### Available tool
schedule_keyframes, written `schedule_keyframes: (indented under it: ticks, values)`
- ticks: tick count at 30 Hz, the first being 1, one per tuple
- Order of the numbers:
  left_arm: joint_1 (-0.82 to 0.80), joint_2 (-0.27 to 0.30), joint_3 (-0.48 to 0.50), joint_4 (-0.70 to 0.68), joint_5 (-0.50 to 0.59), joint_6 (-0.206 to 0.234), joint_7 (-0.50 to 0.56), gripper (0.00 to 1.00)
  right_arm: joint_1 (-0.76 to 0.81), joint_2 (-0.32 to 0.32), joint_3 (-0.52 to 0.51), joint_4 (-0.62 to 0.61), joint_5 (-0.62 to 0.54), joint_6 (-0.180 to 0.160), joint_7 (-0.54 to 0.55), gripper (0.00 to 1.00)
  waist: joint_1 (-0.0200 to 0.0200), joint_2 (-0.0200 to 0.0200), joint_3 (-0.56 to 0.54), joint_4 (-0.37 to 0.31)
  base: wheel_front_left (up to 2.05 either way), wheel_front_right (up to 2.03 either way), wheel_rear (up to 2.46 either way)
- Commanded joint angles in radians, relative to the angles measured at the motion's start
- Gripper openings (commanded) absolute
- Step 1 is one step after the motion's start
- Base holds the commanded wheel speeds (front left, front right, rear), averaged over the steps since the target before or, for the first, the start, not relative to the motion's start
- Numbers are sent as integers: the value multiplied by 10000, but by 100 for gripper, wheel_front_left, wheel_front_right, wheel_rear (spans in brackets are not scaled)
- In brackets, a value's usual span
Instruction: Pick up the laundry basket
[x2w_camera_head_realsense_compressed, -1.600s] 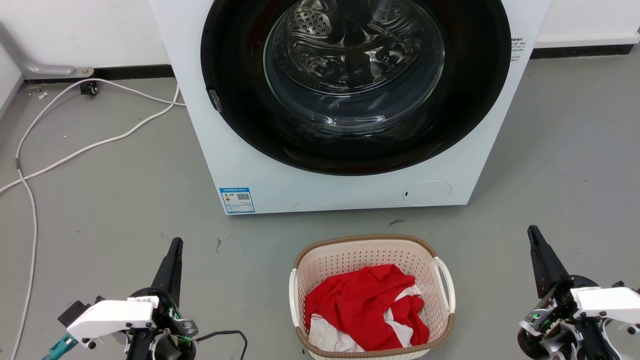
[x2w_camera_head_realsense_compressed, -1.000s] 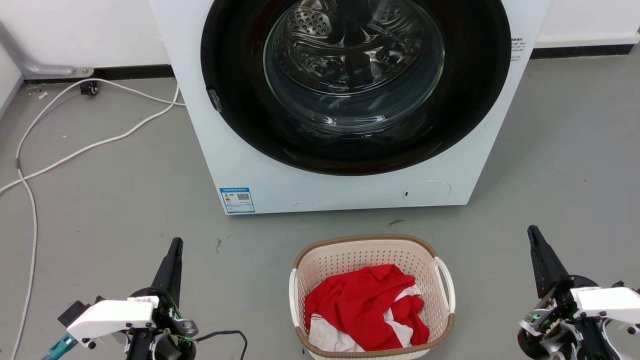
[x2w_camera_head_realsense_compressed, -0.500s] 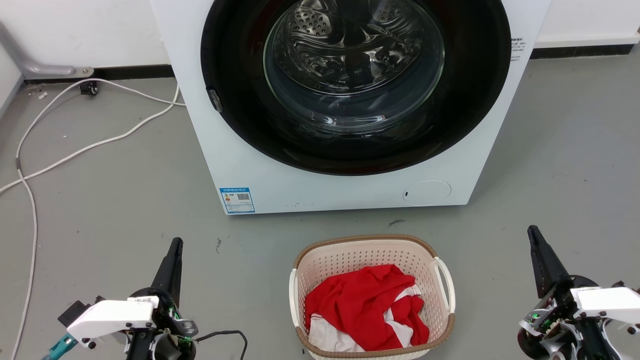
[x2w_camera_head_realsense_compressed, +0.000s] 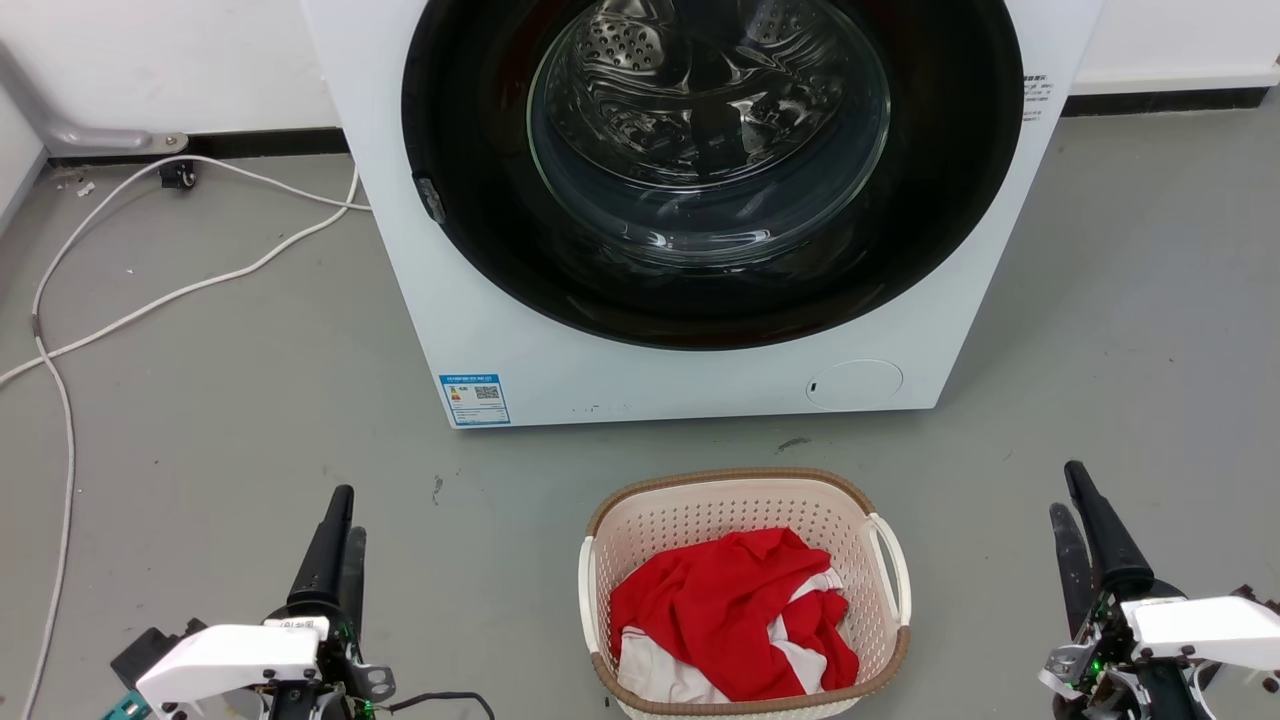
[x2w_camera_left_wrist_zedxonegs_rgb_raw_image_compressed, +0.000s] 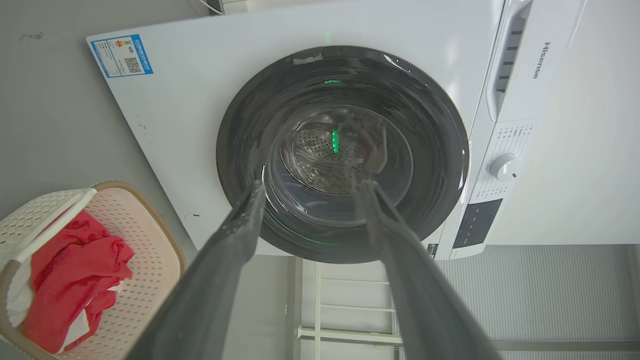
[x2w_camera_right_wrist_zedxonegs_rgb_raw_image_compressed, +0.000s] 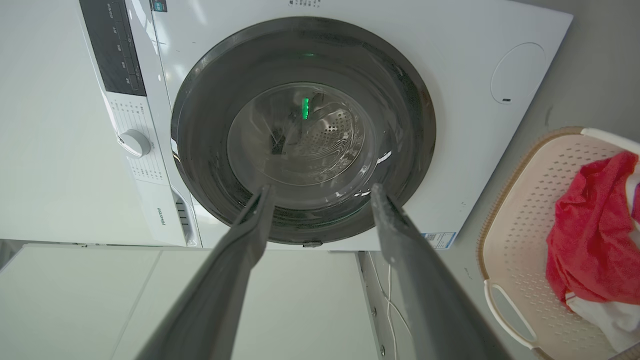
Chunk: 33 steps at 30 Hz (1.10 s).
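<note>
Now the left gripper (x2w_camera_head_realsense_compressed: 345, 515) is open, its two dark fingers a little apart, and it holds nothing. It hangs over the grey floor (x2w_camera_head_realsense_compressed: 200, 420), well to the left of the laundry basket (x2w_camera_head_realsense_compressed: 720, 478). The right gripper (x2w_camera_head_realsense_compressed: 1065, 492) is also open and empty, well to the right of the basket. The basket stands on the floor between them, near the front of the washing machine (x2w_camera_head_realsense_compressed: 600, 370), with a red and white cloth (x2w_camera_head_realsense_compressed: 730, 610) heaped inside.

I think the main danger is at the white handles (x2w_camera_head_realsense_compressed: 890, 565). They are thin loops that lie close to the walls, so a finger can miss the opening and only push. The basket looks light, so a push from one side may slide it away or turn it. If one gripper lifts before the other, the basket may tilt and the cloth may fall out. A push forward may knock the basket against the machine.
</note>
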Motion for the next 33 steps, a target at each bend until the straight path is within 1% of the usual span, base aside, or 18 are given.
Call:
schedule_keyframes:
  ticks: [1,8,21,33]
  values:
    - [-149,34,62,-271,312,-6,-101,100,-140,-15,12,-309,-417,0,-90,100,0,0,3,1,0,0,0]
    - [-97,40,96,-677,1743,100,-426,100,-31,-16,147,-800,-2192,0,-415,100,0,0,18,11,0,0,0]
    - [182,50,-209,-1310,4489,367,-964,100,226,-17,563,-1480,-5341,0,-954,100,0,0,4,33,0,0,0]
    - [404,59,-513,-1587,6512,541,-1396,100,453,-19,777,-1735,-7403,0,-1392,100,0,0,-38,48,0,0,0]
